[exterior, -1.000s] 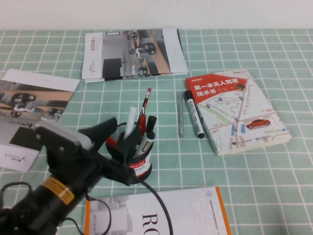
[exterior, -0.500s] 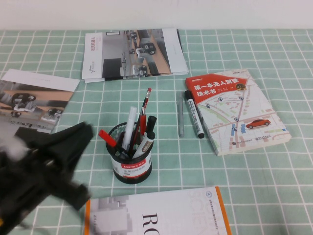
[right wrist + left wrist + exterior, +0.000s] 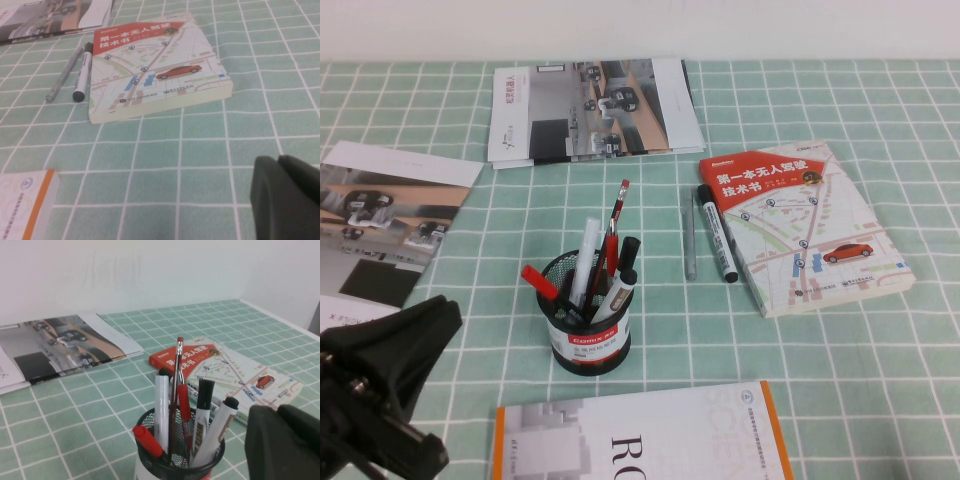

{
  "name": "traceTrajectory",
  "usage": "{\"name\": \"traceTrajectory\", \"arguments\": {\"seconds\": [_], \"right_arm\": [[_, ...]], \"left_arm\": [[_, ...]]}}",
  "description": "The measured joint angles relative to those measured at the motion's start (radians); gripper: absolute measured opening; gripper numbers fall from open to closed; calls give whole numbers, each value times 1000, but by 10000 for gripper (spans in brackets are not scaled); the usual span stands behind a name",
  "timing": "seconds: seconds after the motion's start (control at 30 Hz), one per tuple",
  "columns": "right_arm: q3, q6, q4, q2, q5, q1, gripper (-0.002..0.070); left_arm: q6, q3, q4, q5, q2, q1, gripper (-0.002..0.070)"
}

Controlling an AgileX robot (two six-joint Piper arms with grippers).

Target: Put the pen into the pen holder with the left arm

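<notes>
The pen holder (image 3: 588, 342) is a black mesh cup with a red-banded label, standing upright near the table's middle. The pen (image 3: 616, 297), with a plain white barrel, leans inside it with its small black plug up, among several other pens. It also shows in the left wrist view (image 3: 218, 432), in the holder (image 3: 172, 471). My left gripper (image 3: 448, 312) is shut and empty, low at the near left, well apart from the holder; its fingers (image 3: 280, 440) are pressed together. My right gripper (image 3: 278, 162) is shut and empty over bare cloth, out of the high view.
A thin grey pen (image 3: 689, 236) and a printed white marker (image 3: 717, 236) lie beside a red-and-white map book (image 3: 805, 228). Magazines lie at the back (image 3: 590, 105) and the left (image 3: 380, 205). An orange-edged book (image 3: 650, 440) lies at the front.
My left gripper has drawn back from the pen holder toward the near left. The pen stays in the holder. Nothing else has moved.
</notes>
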Motion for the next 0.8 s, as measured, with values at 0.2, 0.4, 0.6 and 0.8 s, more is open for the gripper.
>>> {"name": "traceTrajectory", "arguments": {"seconds": [0.2,0.4,0.6,0.8], "right_arm": [[0,0,0,0,0,0,-20],[0,0,0,0,0,0,-20],[0,0,0,0,0,0,-20],[0,0,0,0,0,0,-20]], "left_arm": [[47,2,0,0,-4,0,-3],[74,39,24,32,-119,129,-3],[72,143,25,58,-365,345,-3],[89,264,-10,94,-571,454,-3]]}}
